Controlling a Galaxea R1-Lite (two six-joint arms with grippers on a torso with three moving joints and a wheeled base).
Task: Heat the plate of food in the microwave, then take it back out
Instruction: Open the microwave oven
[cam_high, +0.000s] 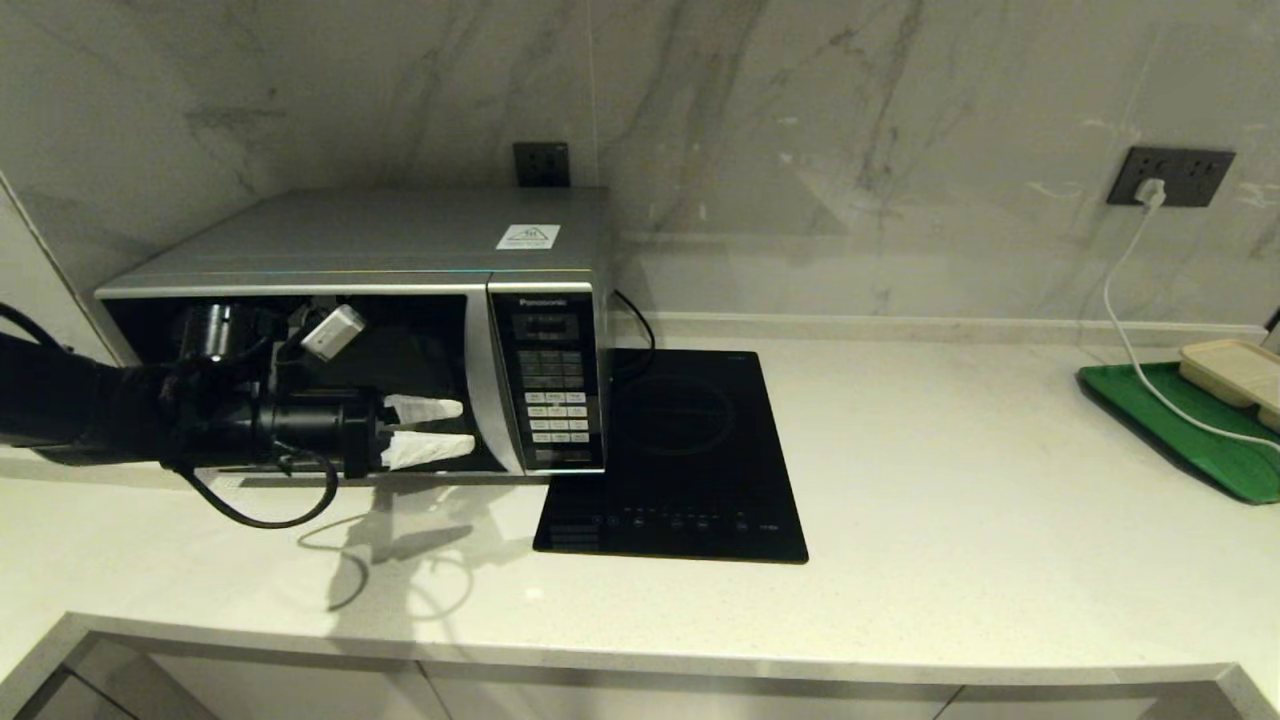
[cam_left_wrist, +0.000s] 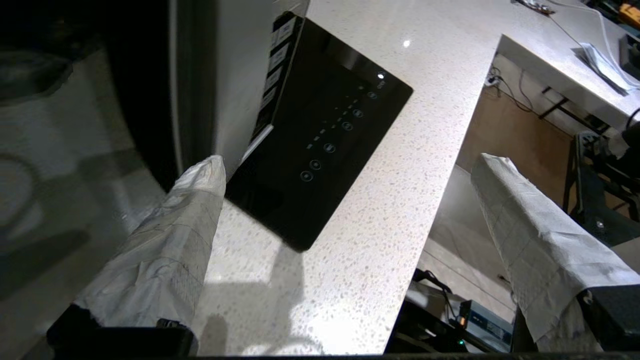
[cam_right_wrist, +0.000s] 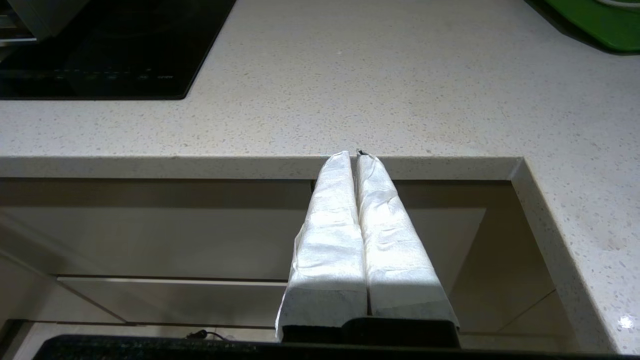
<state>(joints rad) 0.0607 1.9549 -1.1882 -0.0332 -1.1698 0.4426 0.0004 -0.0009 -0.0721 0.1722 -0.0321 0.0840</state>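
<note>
The left gripper (cam_high: 450, 429), its white-wrapped fingers (cam_left_wrist: 170, 250) spread and holding nothing, is hovering before the dark glass door of the large silver boxy microwave (cam_high: 400, 300), just beside its curved silver handle (cam_high: 483, 385), probably lining up to open it. The plate of food is showing nowhere. Farther from the microwave, below the counter edge, the right gripper (cam_right_wrist: 356, 155) is waiting, fingers pressed together.

One microwave (cam_high: 400, 330), one cooktop (cam_high: 680, 460), one green tray (cam_high: 1180, 430), two wall sockets (cam_high: 541, 164), one beige container (cam_high: 1235, 372).
</note>
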